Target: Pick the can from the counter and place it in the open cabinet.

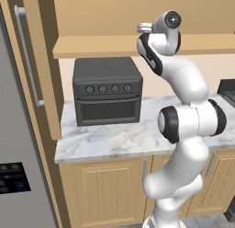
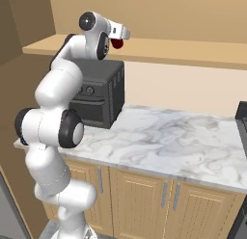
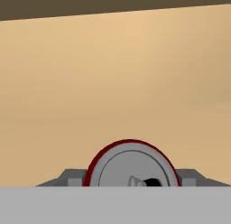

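Up at shelf height, the gripper is pinched on the can; in the hand view the can's silvery top faces the camera with a finger pressed to each side of its red wall. From the right base view, the can hangs as a small dark red shape just under the hand, close to the front edge of the cabinet shelf and well above the counter.

My read is that it will handle as a light, stiff but thin-walled thing: smooth painted metal, likely slippery, and apt to dent if squeezed hard. A hold across the middle of the round wall, as it looks now, seems the sound place, since the rims give little to bear on. Being small and narrow, it could tip if released before its base sits flat on the shelf floor.

Below stand the dark toaster oven and the wooden base cabinets.
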{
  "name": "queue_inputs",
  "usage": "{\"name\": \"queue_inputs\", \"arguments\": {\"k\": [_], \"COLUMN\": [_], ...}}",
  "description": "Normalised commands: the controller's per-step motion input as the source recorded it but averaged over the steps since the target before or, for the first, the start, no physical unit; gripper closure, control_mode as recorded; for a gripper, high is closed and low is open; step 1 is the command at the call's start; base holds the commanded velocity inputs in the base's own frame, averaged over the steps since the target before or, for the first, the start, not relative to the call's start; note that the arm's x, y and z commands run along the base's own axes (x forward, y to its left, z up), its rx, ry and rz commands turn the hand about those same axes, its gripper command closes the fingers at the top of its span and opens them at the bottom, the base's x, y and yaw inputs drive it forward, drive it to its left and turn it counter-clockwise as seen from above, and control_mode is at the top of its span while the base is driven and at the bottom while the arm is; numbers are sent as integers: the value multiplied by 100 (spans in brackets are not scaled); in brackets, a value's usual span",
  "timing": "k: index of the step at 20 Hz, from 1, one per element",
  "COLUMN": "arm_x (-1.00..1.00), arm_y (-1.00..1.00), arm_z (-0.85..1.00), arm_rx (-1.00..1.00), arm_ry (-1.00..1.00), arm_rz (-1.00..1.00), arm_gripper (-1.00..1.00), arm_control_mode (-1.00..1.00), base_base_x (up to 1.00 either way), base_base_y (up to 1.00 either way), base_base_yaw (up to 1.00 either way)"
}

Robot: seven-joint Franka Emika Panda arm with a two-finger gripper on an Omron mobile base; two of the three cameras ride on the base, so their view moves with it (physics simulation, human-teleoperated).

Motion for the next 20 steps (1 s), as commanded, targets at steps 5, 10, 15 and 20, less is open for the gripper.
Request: {"name": "queue_inputs", "arguments": {"k": [5, 10, 15, 20], "arm_x": [28, 43, 4, 4], "arm_y": [0, 0, 0, 0], "arm_z": [0, -3, 0, -3], "arm_rx": [0, 0, 0, -1], "arm_ry": [0, 0, 0, 0], "arm_rz": [0, 0, 0, 0], "arm_gripper": [100, 100, 100, 100], "arm_control_mode": [-100, -100, -100, -100], "base_base_x": [0, 0, 0, 0], "base_base_y": [0, 0, 0, 0], "base_base_yaw": [0, 0, 0, 0]}}
